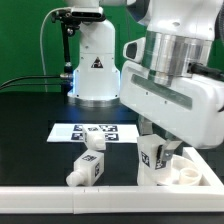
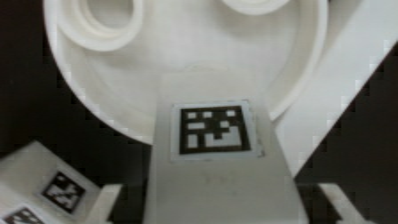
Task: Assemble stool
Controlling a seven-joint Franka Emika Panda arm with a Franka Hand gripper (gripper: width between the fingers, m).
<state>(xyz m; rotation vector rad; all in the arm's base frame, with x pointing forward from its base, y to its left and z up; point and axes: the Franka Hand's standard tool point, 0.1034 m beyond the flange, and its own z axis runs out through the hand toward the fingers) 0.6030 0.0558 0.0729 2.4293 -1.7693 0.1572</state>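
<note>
Exterior view: at the lower right of the frame, the gripper (image 1: 150,138) has its jaws clamped on a white tagged leg (image 1: 153,160), held upright on the round seat (image 1: 188,176). Loose legs (image 1: 89,166) lie lower centre, below the marker board (image 1: 95,131).

Black table (image 1: 30,120), white rail (image 1: 60,195) along the near edge, stool bits on top.
Flat in the middle, the marker board (image 1: 95,131); right at its front edge one tagged leg (image 1: 96,146), a second leg (image 1: 84,171) just in front of that, pretty much touching. Off to the exterior view's right, by the rail, the round seat (image 1: 190,176). Way at the back, the white robot base (image 1: 97,65).
</note>
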